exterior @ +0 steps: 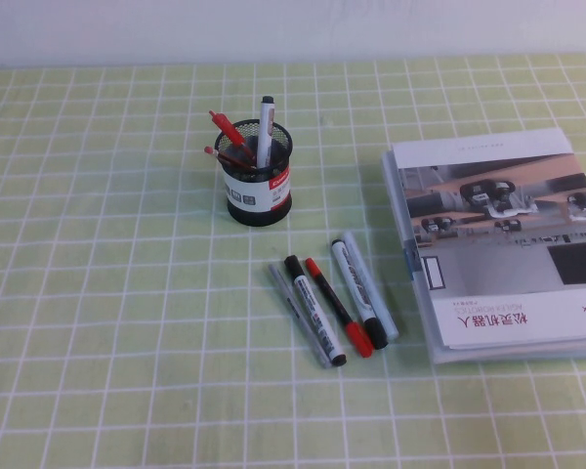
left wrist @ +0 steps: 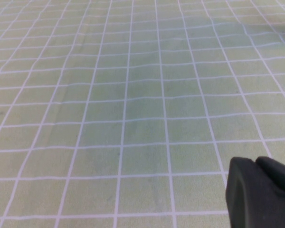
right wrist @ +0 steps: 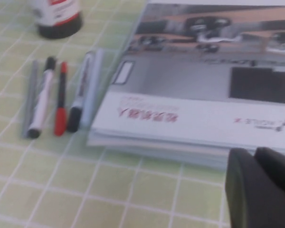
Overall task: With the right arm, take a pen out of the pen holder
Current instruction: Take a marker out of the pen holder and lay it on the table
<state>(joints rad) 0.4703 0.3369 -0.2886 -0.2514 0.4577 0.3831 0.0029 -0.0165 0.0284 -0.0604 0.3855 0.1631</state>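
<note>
While the black mesh pen holder stands on the green checked tablecloth below a white wall, red pens and a white pen lean inside it, with loose markers in front and booklets to its right. The left gripper hovers over bare cloth; open or closed, I cannot tell. The right gripper, jaws together, hangs by the booklets, well apart from the holder.

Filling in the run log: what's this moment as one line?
stage: pre-reach | right gripper: shut, near booklet | left gripper: over tablecloth | pen holder: pens inside
</note>
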